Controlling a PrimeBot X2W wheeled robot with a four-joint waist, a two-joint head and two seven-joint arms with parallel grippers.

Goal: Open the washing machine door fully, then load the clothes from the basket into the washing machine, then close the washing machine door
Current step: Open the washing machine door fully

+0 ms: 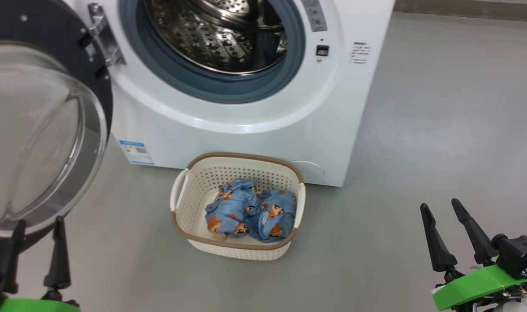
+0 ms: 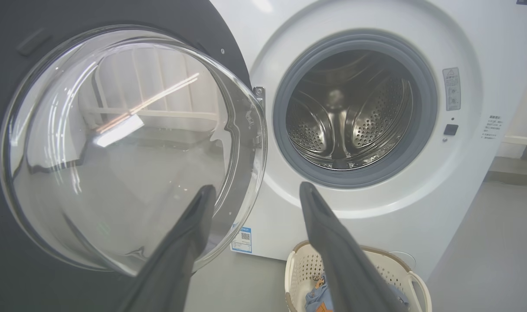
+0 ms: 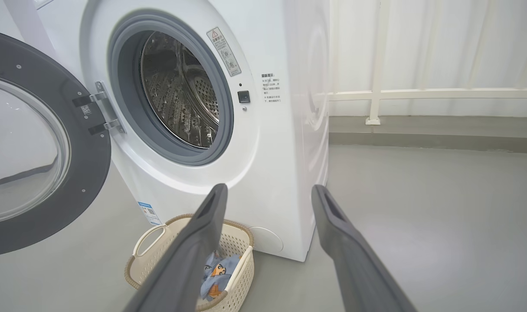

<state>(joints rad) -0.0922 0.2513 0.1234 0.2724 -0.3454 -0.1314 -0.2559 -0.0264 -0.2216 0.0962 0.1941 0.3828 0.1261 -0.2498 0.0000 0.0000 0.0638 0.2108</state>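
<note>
Head view: we see the washing machine door (image 1: 37, 130) swung wide to the left of the washing machine (image 1: 254, 117). Its glass bowl faces us, and the drum (image 1: 220, 34) is bare inside the grey-blue gasket (image 1: 246, 93). The basket (image 1: 239, 157) stands on the floor (image 1: 419, 151), just before the machine's lower front edge. Both clothes (image 1: 250, 210) lie bunched inside it, toward its right side. The left gripper (image 1: 40, 222) is at lower left, fingers apart with nothing between them, tips over the door's lower rim. Whether it touches the door we cannot tell. The right gripper (image 1: 440, 203) is at lower right, fingers apart and empty, well apart from the basket.

Left wrist view: we look past spread fingers at the door glass on the left and the open drum on the right. The basket rim peeks in at the bottom edge with blue fabric inside.

Right wrist view: the left of the spread fingers partly hides the basket at the machine's foot, near the blue label sticker (image 3: 147, 212). The door hangs wide open on its hinge.

We judge the door step done or nearly so. Loading is the step in hand, not yet begun. The next move calls for one gripper to drop into the basket, pinch a garment, lift it clear of the rim and carry it past the gasket into the drum.
</note>
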